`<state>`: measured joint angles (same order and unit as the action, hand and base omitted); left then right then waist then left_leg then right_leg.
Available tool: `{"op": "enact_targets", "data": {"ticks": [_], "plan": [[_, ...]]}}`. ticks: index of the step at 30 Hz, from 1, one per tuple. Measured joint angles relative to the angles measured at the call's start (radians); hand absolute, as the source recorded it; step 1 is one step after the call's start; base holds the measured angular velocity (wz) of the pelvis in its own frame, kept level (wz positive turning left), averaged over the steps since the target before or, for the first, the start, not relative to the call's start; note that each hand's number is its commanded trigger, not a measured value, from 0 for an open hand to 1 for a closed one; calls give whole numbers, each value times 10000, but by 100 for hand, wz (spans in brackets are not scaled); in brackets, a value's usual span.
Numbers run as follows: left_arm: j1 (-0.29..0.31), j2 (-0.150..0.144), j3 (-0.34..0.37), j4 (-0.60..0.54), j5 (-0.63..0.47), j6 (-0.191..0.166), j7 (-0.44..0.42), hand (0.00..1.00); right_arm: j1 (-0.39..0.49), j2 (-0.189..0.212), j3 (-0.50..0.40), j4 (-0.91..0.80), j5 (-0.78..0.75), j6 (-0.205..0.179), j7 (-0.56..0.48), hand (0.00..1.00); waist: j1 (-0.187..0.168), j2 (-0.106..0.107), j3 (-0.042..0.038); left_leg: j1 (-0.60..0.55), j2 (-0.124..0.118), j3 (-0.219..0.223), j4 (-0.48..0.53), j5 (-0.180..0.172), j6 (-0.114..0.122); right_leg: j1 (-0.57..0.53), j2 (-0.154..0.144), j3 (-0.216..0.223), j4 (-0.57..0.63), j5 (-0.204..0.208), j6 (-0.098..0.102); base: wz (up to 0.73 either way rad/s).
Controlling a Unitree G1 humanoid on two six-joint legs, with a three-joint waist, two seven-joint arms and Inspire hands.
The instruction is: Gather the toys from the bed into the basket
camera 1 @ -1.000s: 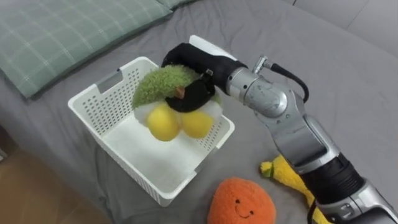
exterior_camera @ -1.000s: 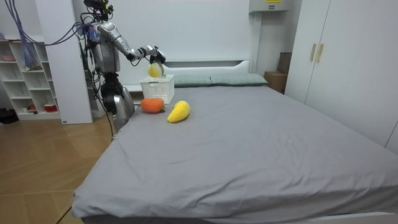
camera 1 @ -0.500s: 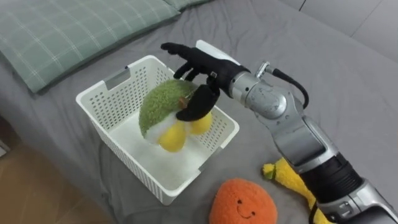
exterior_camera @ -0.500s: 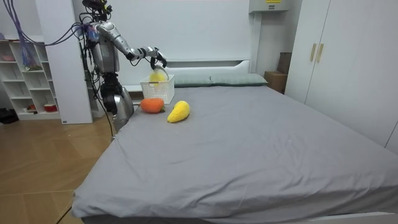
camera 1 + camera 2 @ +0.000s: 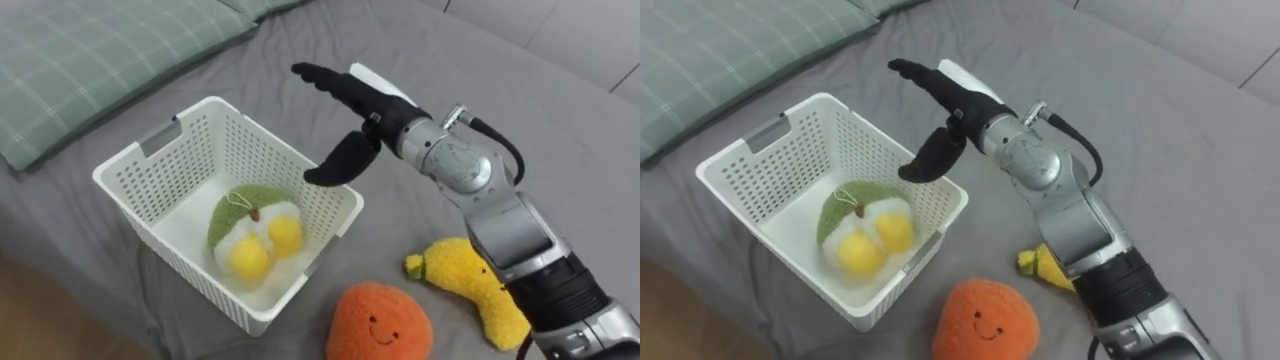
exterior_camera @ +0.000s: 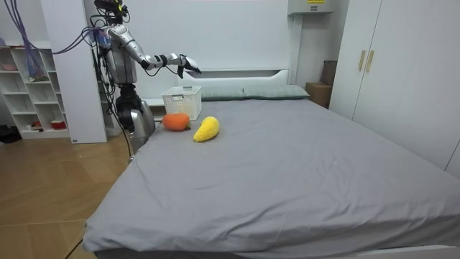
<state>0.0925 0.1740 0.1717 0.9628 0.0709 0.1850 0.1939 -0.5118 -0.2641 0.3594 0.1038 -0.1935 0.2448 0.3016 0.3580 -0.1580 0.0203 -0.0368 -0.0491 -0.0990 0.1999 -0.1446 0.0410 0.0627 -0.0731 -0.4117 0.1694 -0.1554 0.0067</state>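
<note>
Hovering above the basket [image 5: 255, 150], the right hand [image 5: 360, 100] is splayed wide, holding nothing.

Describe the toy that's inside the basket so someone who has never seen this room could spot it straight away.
On the grey bed, beside the green checked pillow, stands a white perforated basket. The toy lies on its floor: a fuzzy green plush with a white part and two yellow balls. Its neighbours, an orange plush and a yellow plush, lie outside on the sheet.
</note>
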Motion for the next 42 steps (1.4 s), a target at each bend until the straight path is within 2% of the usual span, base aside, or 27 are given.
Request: {"op": "enact_targets", "data": {"ticks": [2, 5, 6, 7, 11, 13, 17, 19, 22, 26, 28, 30, 32, 35, 37, 38, 40, 42], "plan": [[50, -27, -3, -6, -2, 1, 18, 0, 184, 0, -197, -82, -7, -43, -74, 0, -25, 61, -33, 75, 37, 173, -29, -9, 9, -39, 21, 206, 3, 14, -9, -26], [167, -44, -4, -8, -11, 3, 19, 0, 559, -11, -619, -122, -1, -53, -382, 0, -259, 176, -141, 201, 51, 353, -84, -14, 24, -40, 21, 452, 19, 21, -3, -20], [203, -45, -2, -8, -15, 3, 18, 0, 701, -29, -782, -124, -1, -52, -528, 0, -318, 256, -135, 282, 59, 434, -148, -14, 28, -29, 25, 565, 28, 22, -1, -21], [239, -50, -3, -8, -36, -1, 18, 0, 838, -90, -919, -138, -6, -53, -629, 0, -525, 315, -149, 330, 68, 495, -168, -16, 33, -34, 18, 620, 52, 23, 1, -20], [434, -148, 24, -6, -36, -59, 25, 0, 1285, -173, -1586, -185, -196, -62, -751, 0, -846, 459, -168, 521, 145, 879, -309, -43, 61, -32, 66, 991, 69, 39, 3, -29], [618, -208, 15, 17, -13, -178, 65, 0, 1650, -256, -1981, -189, -346, -67, -907, 0, -1214, 483, -172, 595, 178, 1015, -344, -81, 64, -8, 90, 1114, 67, 39, 4, -16], [649, -256, 23, 41, -10, -251, 64, 0, 2207, -595, -2388, -187, -503, -127, -1284, 0, -1567, 520, -174, 644, 208, 1216, -402, -108, 64, -90, 126, 1340, 93, 39, 5, -18], [662, -265, -3, 33, -13, -273, 79, 0, 2295, -627, -2650, 18, -815, -218, -1476, 0, -1866, 549, -157, 650, 212, 1263, -434, -112, 65, -144, 128, 1397, 140, 39, 5, -9], [646, -255, -253, 25, -13, -378, 114, 0, 2294, -673, -2859, 943, -828, -375, -1996, 0, -2040, 512, -178, 667, 216, 1321, -467, -112, 66, -178, 138, 1459, 147, 39, 5, -6], [609, -194, -307, 139, -16, -428, 128, 0, 2282, -710, -2859, 2049, -515, -467, -2367, 0, -2052, 375, -175, 505, 264, 1536, -494, -112, 65, -457, 169, 1647, 214, 53, -17, -15], [387, 23, -589, 434, -30, -488, 166, 0, 2265, -839, -2806, 3006, -288, -516, -2532, 0, -1905, 181, -128, 318, 317, 1726, -475, -110, 56, -736, 190, 1703, 329, 64, -32, -14], [290, 189, -893, 619, -29, -590, 235, 0, 2088, -877, -2611, 3803, -256, -639, -2749, 0, -1897, 57, -119, 66, 344, 1754, -419, -111, 52, -991, 205, 1724, 346, 89, -66, -7], [163, 226, -1102, 605, -60, -644, 348, 0, 1939, -877, -2614, 4479, -270, -793, -3083, 0, -1944, 20, -114, -329, 346, 1731, -272, -111, 52, -1285, 188, 1616, 347, 140, -75, 6], [-233, 232, -1209, 705, -422, -854, 399, 0, 1297, -881, -2612, 5439, -198, -1049, -3688, 0, -1922, 83, -52, -1014, 372, 1744, -36, -107, 53, -1908, 202, 1609, 347, 237, -118, 0], [-416, 224, -1419, 813, -622, -1033, 408, 0, 778, -883, -2573, 6216, -127, -1486, -4066, 0, -1897, 177, 19, -1360, 380, 1710, 53, -105, 53, -2203, 207, 1585, 346, 274, -133, 2], [-453, 221, -1467, 830, -690, -1063, 406, 0, 655, -883, -2536, 6429, -130, -1567, -4146, 0, -1893, 210, 41, -1405, 379, 1696, 61, -104, 53, -2235, 208, 1581, 346, 275, -132, 7], [-576, 221, -1753, 929, -1239, -1127, 378, 0, 295, -884, -2446, 6903, -128, -1729, -4392, 0, -1858, 357, 137, -1580, 372, 1630, 59, -104, 53, -2382, 198, 1498, 343, 275, -130, 8], [-653, 219, -1870, 931, -1495, -1129, 334, 0, 162, -884, -2400, 7122, -72, -1914, -4563, 0, -1859, 439, 161, -1776, 368, 1522, 63, -101, 51, -2555, 194, 1434, 339, 276, -130, 11]]}}
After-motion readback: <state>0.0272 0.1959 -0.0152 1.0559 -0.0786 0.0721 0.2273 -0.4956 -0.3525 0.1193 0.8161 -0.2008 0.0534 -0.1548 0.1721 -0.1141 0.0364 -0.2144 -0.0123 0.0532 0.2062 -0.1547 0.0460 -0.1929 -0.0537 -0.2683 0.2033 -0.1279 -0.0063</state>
